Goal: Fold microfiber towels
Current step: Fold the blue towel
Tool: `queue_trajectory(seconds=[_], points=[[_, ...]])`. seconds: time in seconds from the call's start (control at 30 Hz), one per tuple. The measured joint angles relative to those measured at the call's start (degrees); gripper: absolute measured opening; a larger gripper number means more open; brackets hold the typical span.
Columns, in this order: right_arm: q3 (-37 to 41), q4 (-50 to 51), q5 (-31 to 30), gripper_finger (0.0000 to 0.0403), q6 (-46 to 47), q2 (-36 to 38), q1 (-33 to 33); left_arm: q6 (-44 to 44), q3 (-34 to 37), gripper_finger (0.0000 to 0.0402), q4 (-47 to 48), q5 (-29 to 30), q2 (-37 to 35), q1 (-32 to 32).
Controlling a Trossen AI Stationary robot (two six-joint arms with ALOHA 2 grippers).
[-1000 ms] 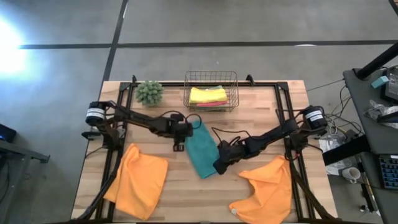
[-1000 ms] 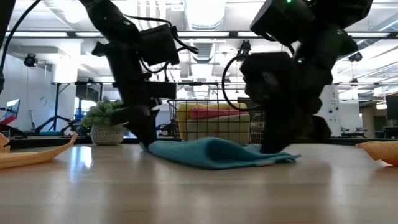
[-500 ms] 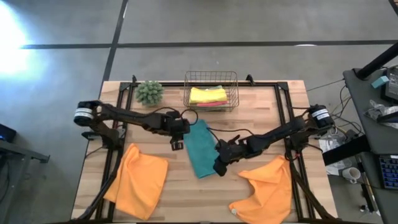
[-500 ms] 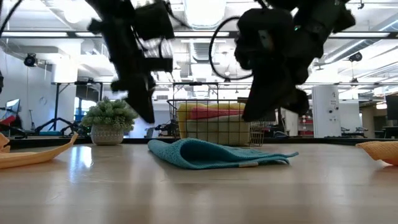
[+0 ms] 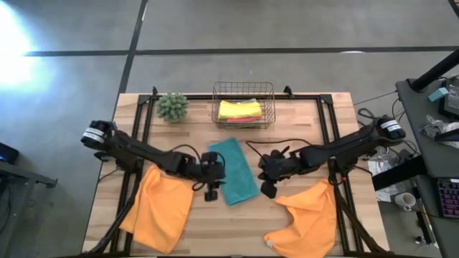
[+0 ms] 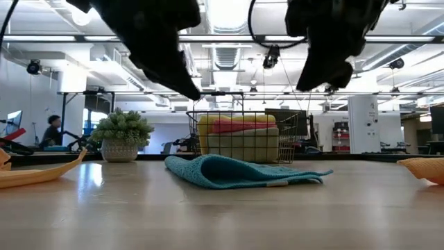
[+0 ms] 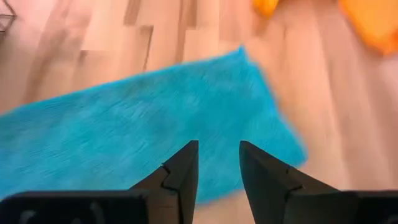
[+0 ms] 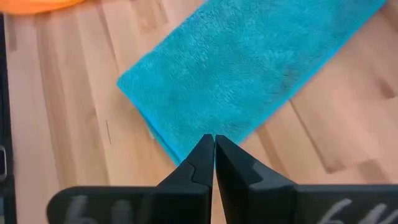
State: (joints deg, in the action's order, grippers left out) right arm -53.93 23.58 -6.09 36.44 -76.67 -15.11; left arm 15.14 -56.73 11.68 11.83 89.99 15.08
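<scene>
The wire basket (image 5: 243,104) holds folded yellow and pink towels (image 5: 240,110). The folded teal towel (image 5: 233,170) lies mid-table between the part-open, empty left gripper (image 5: 212,192) and the closed, empty right gripper (image 5: 267,188).

We see a teal towel (image 5: 234,170) of soft, matt, finely napped cloth, its pile fuzzy in both wrist views. The orange towels (image 5: 159,208) look like the same matt fabric. Beneath them, the table (image 5: 208,222) is pale wooden planks with a smooth, faintly glossy finish. The basket (image 5: 243,104) is thin metal wire. Both grippers' fingers (image 8: 200,160) look like matt dark plastic.
</scene>
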Motion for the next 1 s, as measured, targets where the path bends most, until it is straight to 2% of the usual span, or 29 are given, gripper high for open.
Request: queue_trajectory(seconds=[0.2, 0.53, 0.73, 1.0], points=[[0.11, 2.98, 0.0, 0.0008, -4.46, 3.92, 0.0, 6.93, -1.63, 0.0102, -3.68, 0.89, 6.51, 2.13], [0.22, 5.05, 0.1, 0.0008, -8.12, 4.22, 0.0, 7.08, -8.61, 0.0102, -3.62, 0.5, 15.9, 3.4], [0.55, 7.45, 0.26, 0.0008, -9.09, 3.77, 0.0, 7.18, -9.01, 0.0102, -2.91, -1.54, 17.67, 4.27], [0.57, 7.12, 0.29, 0.0008, -9.61, 3.73, 0.0, 8.55, -8.94, 0.0102, 5.38, -2.58, 17.79, 4.71]])
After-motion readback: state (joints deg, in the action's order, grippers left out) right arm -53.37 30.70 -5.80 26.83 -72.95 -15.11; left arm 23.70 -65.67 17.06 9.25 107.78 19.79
